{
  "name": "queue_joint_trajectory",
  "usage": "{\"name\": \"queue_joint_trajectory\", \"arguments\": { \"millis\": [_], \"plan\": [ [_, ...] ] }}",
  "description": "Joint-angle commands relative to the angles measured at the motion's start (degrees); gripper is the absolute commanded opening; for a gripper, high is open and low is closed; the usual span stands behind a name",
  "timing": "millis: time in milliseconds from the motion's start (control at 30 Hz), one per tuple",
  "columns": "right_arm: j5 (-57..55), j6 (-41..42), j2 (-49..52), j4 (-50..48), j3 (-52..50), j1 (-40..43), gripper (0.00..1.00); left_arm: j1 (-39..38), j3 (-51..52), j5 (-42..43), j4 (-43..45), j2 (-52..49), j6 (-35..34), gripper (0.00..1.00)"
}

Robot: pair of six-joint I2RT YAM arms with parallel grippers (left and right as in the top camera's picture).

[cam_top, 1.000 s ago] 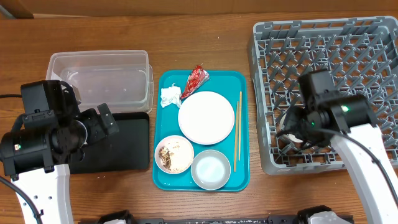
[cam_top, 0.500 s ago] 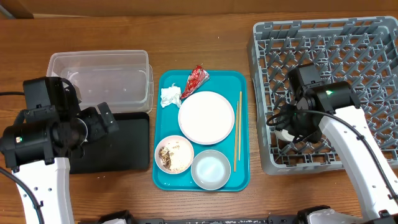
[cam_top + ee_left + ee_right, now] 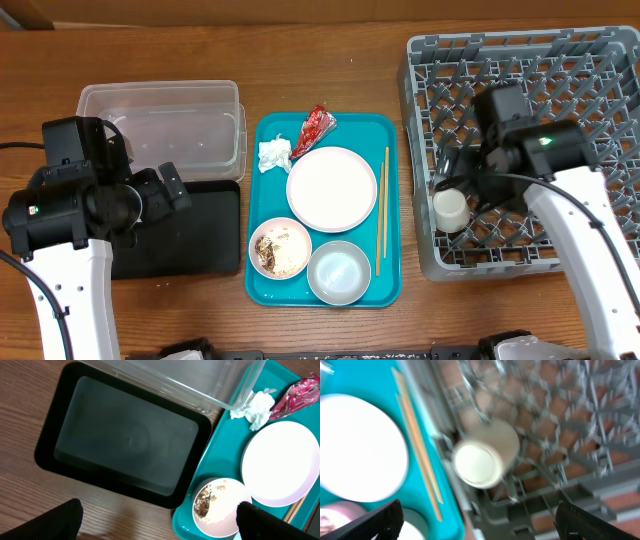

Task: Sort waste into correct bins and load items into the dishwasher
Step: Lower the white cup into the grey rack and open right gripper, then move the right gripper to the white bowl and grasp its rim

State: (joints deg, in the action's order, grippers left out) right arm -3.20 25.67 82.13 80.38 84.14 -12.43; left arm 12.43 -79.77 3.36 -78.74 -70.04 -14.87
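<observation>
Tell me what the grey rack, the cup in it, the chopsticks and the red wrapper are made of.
Dish rack: moulded plastic by the look, matt grey, lattice walls and pegs.
Cup: ceramic or hard plastic, smooth white; cannot tell which.
Chopsticks: likely wood or bamboo, pale tan, dull.
Wrapper: foil or metallised film, shiny red, crinkled.

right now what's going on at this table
A two-arm robot is clearing a teal tray. The small white cup sits in the grey dish rack, by its left wall, with the right gripper open above it. The left gripper is open over the black tray, holding nothing. The plate, two bowls, chopsticks, tissue and red wrapper sit on the teal tray.
</observation>
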Motion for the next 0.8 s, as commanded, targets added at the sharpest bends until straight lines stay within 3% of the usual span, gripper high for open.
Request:
{"name": "queue_joint_trajectory", "arguments": {
  "millis": [0, 167, 400, 667, 767],
  "plan": [
    [4.3, -5.6, -1.8, -1.1, 6.8, -1.2, 0.96, 0.3, -0.7, -0.8, -0.1, -0.2, -0.8, 1.00],
    [13.0, -9.4, -4.2, -6.2, 8.9, -6.9, 0.89, 0.3, -0.7, -0.8, -0.1, -0.2, -0.8, 1.00],
    [12.3, -8.7, -3.6, -2.6, 7.0, -18.3, 0.89, 0.3, -0.7, -0.8, -0.1, -0.2, -0.8, 1.00],
    [12.3, -2.9, -3.4, -2.3, -8.3, -24.0, 0.88, 0.3, -0.7, -0.8, -0.1, -0.2, -0.8, 1.00],
    [12.3, -3.0, -2.8, -5.0, -15.8, -24.9, 0.83, 0.3, -0.7, -0.8, -0.1, -0.2, -0.8, 1.00]
  ]
}}
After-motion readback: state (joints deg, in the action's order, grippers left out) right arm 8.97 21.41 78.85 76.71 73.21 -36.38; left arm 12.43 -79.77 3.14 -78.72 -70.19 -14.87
